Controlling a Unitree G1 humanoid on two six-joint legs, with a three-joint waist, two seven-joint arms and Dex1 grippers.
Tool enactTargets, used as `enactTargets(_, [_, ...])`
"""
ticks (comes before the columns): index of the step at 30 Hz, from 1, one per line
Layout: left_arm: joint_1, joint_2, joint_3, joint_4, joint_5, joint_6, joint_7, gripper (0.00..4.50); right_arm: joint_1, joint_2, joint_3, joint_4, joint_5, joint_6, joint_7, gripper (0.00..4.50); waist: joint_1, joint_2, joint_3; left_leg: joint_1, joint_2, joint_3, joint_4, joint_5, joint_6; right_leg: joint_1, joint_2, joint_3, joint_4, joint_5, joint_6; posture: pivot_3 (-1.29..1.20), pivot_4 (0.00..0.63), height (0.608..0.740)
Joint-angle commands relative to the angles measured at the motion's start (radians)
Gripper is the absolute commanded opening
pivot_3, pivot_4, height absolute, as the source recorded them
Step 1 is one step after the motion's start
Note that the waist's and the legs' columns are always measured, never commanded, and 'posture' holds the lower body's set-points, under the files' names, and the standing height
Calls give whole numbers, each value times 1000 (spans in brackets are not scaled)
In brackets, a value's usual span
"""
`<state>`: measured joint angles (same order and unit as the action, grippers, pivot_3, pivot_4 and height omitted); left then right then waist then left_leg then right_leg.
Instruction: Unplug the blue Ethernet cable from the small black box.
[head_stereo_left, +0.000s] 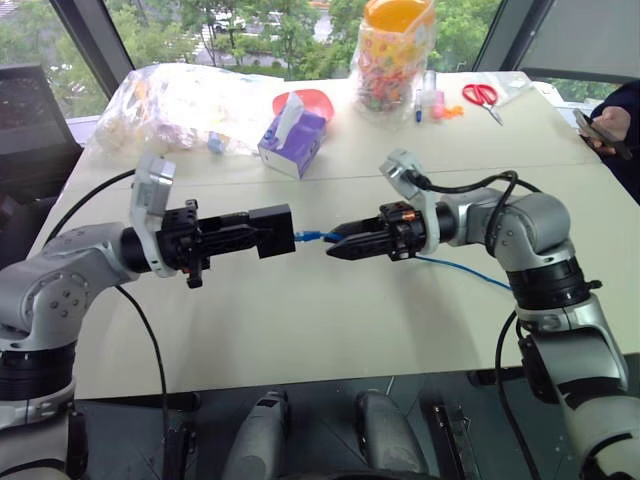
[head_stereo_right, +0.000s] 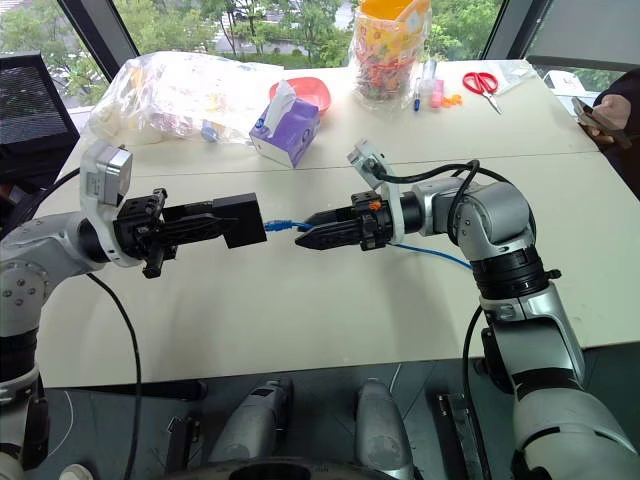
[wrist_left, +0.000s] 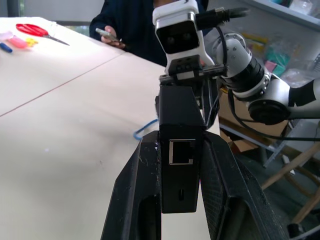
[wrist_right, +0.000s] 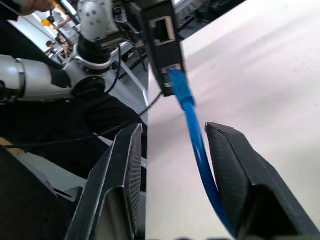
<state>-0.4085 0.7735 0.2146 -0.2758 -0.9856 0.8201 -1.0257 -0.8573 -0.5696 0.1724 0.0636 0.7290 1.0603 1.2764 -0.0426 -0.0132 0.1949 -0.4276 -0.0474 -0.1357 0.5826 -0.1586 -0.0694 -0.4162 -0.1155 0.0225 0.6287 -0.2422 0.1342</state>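
Held up over the pale tabletop (head_stereo_left: 300, 330), nearest the camera: small matte black box (head_stereo_left: 271, 231), clamped tight between the two black fingers of the left gripper (head_stereo_left: 262, 233), port side facing right. Second empty port visible on its near face in the left wrist view (wrist_left: 181, 151).

Plugged into that right side: thin light-blue Ethernet cable (head_stereo_left: 312, 237), plug still seated in the box (wrist_right: 176, 82). Runs straight from there between the fingers of the right gripper (head_stereo_left: 334, 246), then trails back over the table behind the right wrist (head_stereo_left: 470, 270).

Right gripper's fingers parted, standing either side of the cord with a clear gap, so not pinching anything as far as the wrist view shows. Tips just short of the plug, pointing at the box.

Further back on the table: purple tissue box (head_stereo_left: 292, 141) with a white tissue sticking up, red bowl (head_stereo_left: 312, 101) just behind it, big crinkly clear plastic bag (head_stereo_left: 180, 100) to the left, clear jar with orange lid full of colourful bits (head_stereo_left: 395, 55), red-handled scissors (head_stereo_left: 482, 97) off to the right. Person's hand holding a phone (head_stereo_left: 605, 128) at the far right edge.
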Motion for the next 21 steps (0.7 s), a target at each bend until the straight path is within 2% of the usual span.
enactTargets(1, [-22,-4,18,-13,-5,-19,1,479,-21,14,-33,-40,31,12,-12,2204,1,0,0,0,0,0,0,0,0,0,0,0,0,0,0,0,150,728])
enactTargets(9, [-33,-28,0,-24,-7,-14,7,479,-57,80,-40,-20,33,16,-66,2204,0,0,0,0,0,0,0,0,0,0,0,0,0,0,0,0,150,728])
enactTargets(21, [-22,-33,-8,-32,7,-19,6,479,-69,89,-37,-19,35,18,-62,2204,0,0,0,0,0,0,0,0,0,0,0,0,0,0,0,0,150,728])
